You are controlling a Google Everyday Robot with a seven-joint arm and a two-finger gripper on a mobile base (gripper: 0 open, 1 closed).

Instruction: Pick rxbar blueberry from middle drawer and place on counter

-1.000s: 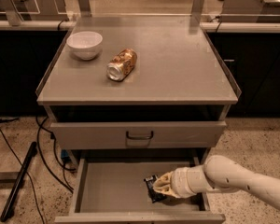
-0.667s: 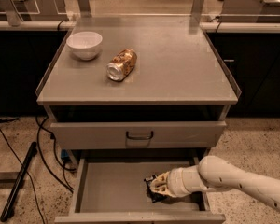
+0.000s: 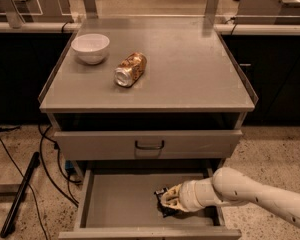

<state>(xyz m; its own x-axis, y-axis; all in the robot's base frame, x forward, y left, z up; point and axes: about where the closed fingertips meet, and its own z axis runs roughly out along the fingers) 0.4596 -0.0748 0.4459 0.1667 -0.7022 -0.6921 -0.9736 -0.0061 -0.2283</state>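
The middle drawer (image 3: 120, 204) is pulled open below the counter (image 3: 190, 64). The rxbar blueberry (image 3: 163, 210) lies on the drawer floor at the right; only dark bits of its wrapper show around the gripper. My gripper (image 3: 167, 200) reaches in from the right, down in the drawer and right over the bar. The arm covers most of the bar.
A white bowl (image 3: 90, 47) and a gold-brown drink can (image 3: 130, 69) lying on its side are on the counter's left half. The closed upper drawer front with a dark handle (image 3: 149, 145) is just above the open drawer. Cables and a dark pole (image 3: 20, 194) lie on the floor at left.
The gripper has slid a little to the left over the bar, staying low in the drawer. The bowl and can have not moved.
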